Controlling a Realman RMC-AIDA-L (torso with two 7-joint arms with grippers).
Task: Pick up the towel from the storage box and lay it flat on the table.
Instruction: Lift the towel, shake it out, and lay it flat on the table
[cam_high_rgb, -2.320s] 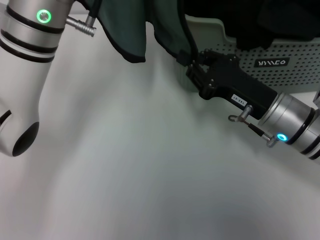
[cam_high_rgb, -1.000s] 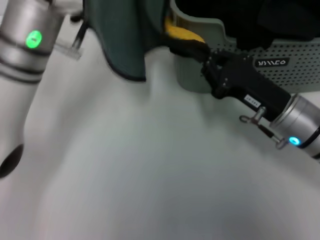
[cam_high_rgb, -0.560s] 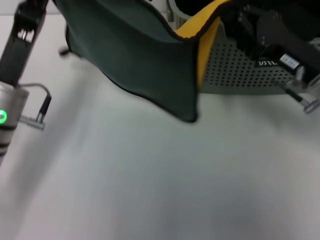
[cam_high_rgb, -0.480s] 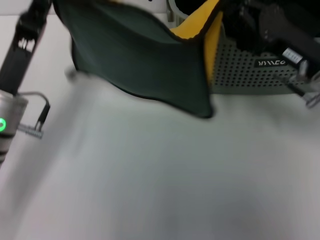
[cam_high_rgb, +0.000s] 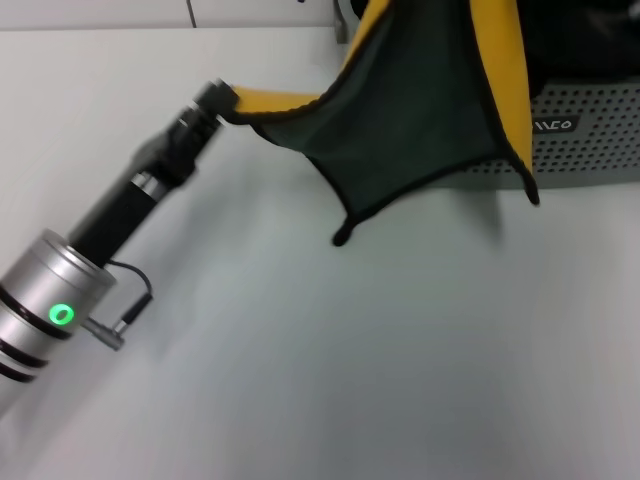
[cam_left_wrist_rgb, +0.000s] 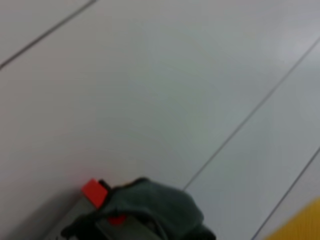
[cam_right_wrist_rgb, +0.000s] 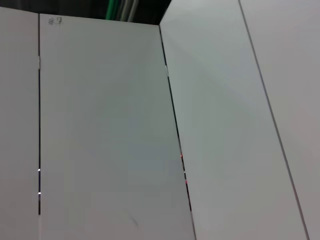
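Note:
The towel (cam_high_rgb: 420, 110) hangs in the air, spread between two held corners, dark green with a yellow side and black edging. A free corner with a small black loop (cam_high_rgb: 342, 238) dangles just above the table (cam_high_rgb: 330, 370). My left gripper (cam_high_rgb: 218, 98) is shut on the towel's left corner, out over the table to the left of the storage box (cam_high_rgb: 590, 140). The left wrist view shows bunched green cloth (cam_left_wrist_rgb: 155, 207) and a yellow strip (cam_left_wrist_rgb: 300, 225). The towel's other top edge runs out of the top of the head view. My right gripper is out of view.
The pale grey-green basket stands at the back right, partly covered by the hanging towel, with plain black fabric (cam_high_rgb: 590, 40) inside it. The white table stretches wide in front and to the left. The right wrist view shows only white wall panels (cam_right_wrist_rgb: 110, 130).
The towel has turned, now showing more yellow. My left arm has swung in low and reaches up right. My right gripper has left the head view.

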